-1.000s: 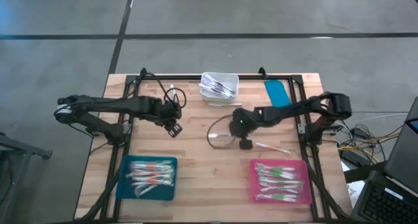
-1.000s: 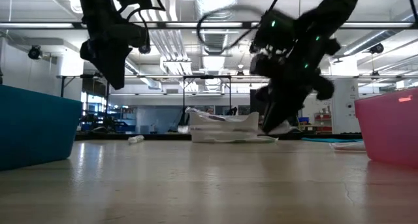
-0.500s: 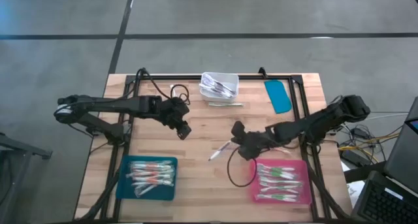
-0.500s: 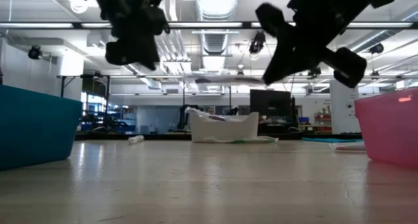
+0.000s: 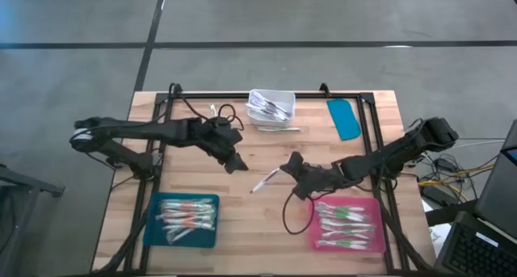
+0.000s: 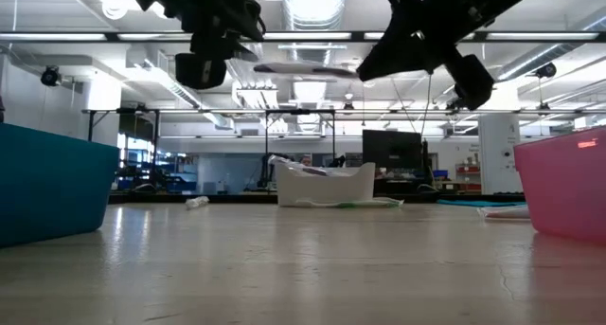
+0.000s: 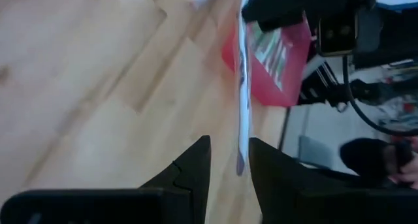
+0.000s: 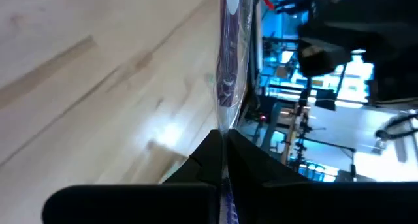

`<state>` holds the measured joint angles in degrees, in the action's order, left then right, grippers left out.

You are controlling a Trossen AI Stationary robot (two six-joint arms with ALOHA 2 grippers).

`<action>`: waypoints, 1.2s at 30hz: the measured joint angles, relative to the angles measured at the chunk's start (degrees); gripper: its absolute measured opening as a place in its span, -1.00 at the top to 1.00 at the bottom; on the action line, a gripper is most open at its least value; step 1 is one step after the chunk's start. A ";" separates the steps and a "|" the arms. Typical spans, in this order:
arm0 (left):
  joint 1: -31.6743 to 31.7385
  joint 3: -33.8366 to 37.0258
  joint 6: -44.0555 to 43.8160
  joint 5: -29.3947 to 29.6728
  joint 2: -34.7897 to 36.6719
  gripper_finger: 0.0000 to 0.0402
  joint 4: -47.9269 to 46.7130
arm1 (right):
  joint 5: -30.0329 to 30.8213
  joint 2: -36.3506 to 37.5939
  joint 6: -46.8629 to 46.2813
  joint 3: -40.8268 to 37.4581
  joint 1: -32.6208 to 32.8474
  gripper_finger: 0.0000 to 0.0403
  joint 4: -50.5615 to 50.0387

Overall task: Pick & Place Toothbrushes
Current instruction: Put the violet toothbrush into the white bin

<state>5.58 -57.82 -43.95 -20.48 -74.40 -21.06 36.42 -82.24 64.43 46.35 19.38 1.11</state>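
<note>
My right gripper point(image 5: 289, 169) is shut on one wrapped toothbrush point(image 5: 264, 181), whitish with purple marks point(image 8: 228, 67), held above the middle of the table. The toothbrush's free end point(image 5: 253, 189) points toward my left gripper point(image 5: 238, 164), which stands open a little to the left of it and apart from it. In the left wrist view the toothbrush point(image 7: 242, 100) runs toward the gap between my fingers. More toothbrushes lie in the teal tray point(image 5: 155, 228), the pink tray point(image 5: 374, 245) and the white bin point(image 5: 287, 95). My right gripper pinches one end of the toothbrush point(image 8: 224, 129) between its two fingers. The fingers come nearly level from the table's right side and lie along the stick. The toothbrush juts out level beyond the fingertips point(image 6: 303, 71), lifted clear of the table.
A loose toothbrush point(image 5: 279, 129) lies on the wood just near of the white bin. A flat teal lid point(image 5: 343, 118) lies at the far right. A black frame point(image 5: 367, 123) runs round the table. The right arm's cable loops over the wood beside the pink tray point(image 5: 292, 220).
My right gripper has lifted the toothbrush off the table and rolled, swinging the stick round so that it points left, level in the air. My left gripper has moved toward the table's right and tipped up from pointing down.
</note>
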 joint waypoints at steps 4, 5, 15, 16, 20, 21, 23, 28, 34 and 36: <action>0.00 0.00 -2.96 -5.07 -2.78 0.46 1.76 | 0.04 0.00 2.87 0.00 0.00 0.95 2.60; -0.01 0.00 -3.73 -6.48 -3.58 0.46 2.64 | 0.05 0.00 3.33 0.00 0.02 0.95 3.40; 0.00 0.00 -6.02 -14.22 -7.75 0.46 8.17 | 0.20 0.00 4.17 0.02 0.00 0.95 3.98; 0.00 0.00 -6.02 -14.21 -7.77 0.46 8.25 | 0.20 0.00 4.17 0.02 0.00 0.95 3.98; 0.00 0.00 -5.81 -14.23 -7.81 0.46 8.82 | 0.20 0.00 4.55 0.02 0.00 0.94 3.99; 0.00 0.00 -5.77 -14.24 -7.81 0.46 8.87 | 0.22 0.00 4.72 0.02 0.00 0.94 4.14; 0.00 0.00 -5.75 -14.24 -7.81 0.46 9.02 | 0.20 0.00 4.83 0.02 0.00 0.95 4.85; 0.00 0.00 -5.63 -14.26 -7.81 0.46 9.70 | 0.19 0.00 4.87 0.02 -0.20 0.94 7.91; 0.00 0.00 -5.62 -14.23 -7.81 0.46 10.21 | 0.13 -0.13 4.74 0.02 -0.96 0.95 10.40; 0.04 0.00 -5.63 -14.22 -7.81 0.46 10.34 | 0.09 -0.13 4.72 0.02 -1.34 0.94 10.40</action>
<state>5.63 -57.82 -49.59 -34.70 -82.21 -10.72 36.51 -82.37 69.14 46.37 18.04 11.51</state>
